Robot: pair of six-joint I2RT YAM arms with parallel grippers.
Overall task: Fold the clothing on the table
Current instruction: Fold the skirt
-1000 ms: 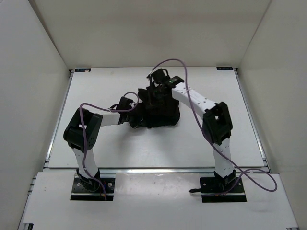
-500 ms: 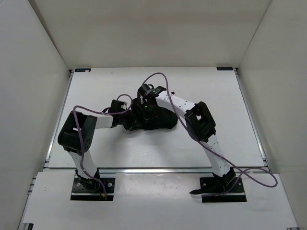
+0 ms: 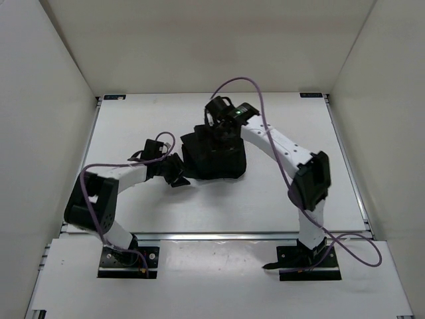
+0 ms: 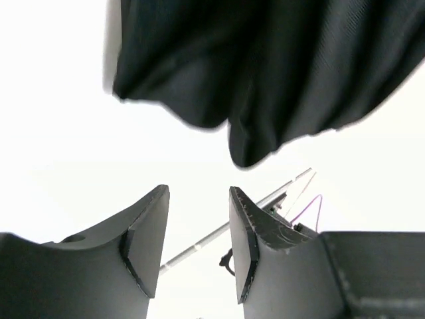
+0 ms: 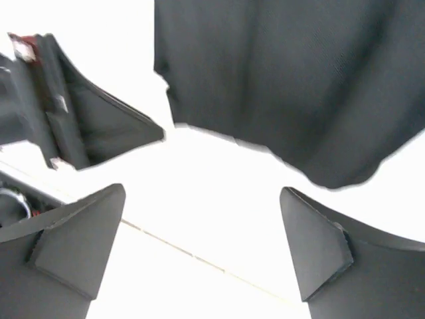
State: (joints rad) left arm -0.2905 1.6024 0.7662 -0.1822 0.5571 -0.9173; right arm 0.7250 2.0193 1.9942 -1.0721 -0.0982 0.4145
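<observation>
From the near edge of the tabletop (image 3: 133, 206) the left arm (image 3: 126, 174) stretches low across it. The left jaws stand apart and empty, just beside the near left corner of the clothing (image 3: 219, 159) and clear of it. The clothing lies in a dark, compact heap about mid-tabletop, with soft folds along it. Beyond, the right arm (image 3: 279, 143) bends in to the heap's far edge. The right jaws are spread wide and hold nothing.

The garment (image 4: 279, 66) is cut off by the top edge in both wrist views; from above, the right gripper (image 3: 216, 127) hides part of its far edge, pleats too small to discern.
</observation>
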